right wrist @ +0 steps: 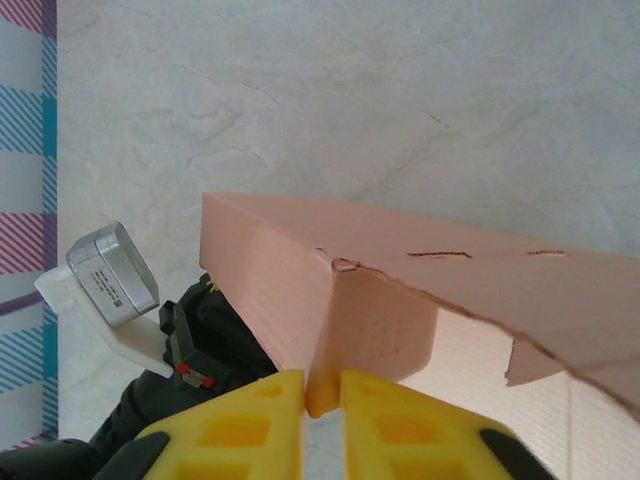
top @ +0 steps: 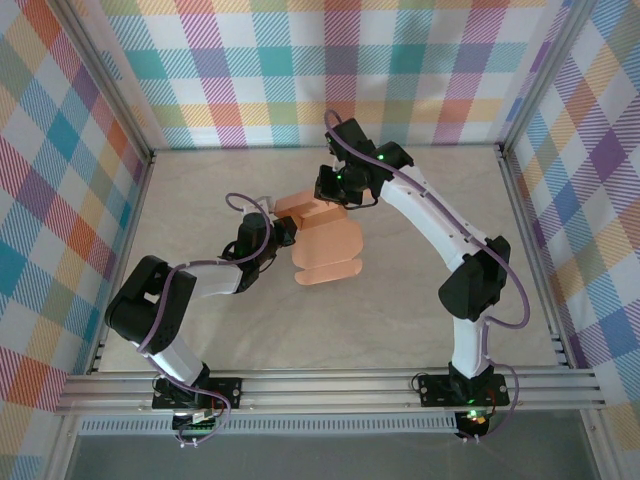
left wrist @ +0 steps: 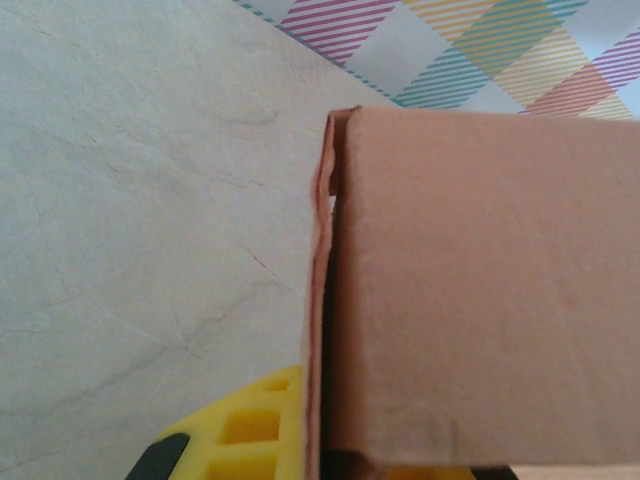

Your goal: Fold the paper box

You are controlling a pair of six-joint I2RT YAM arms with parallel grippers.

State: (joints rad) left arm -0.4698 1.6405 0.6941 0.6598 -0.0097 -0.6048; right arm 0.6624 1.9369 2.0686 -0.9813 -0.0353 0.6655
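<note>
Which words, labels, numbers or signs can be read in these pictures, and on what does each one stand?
No text here can be read.
On the small silver camera, seen from the right wrist: a few lines of tiny print on its face, too small and blurred to read.
On the paper box: plain card, no print.
On the checked walls: coloured pattern, no words.

The table (top: 420, 320) is a pale off-white surface with faint marbled creases, evenly lit, with only soft shadows. 3 walls enclose it: the back wall (top: 330, 70), the left wall (top: 50, 200) and the right wall (top: 600, 200), all in a plaid of pink, teal, orange, yellow and purple on white. Aluminium rails (top: 330, 390) run along the near edge, and a metal strip (top: 533, 250) borders the right side.
</note>
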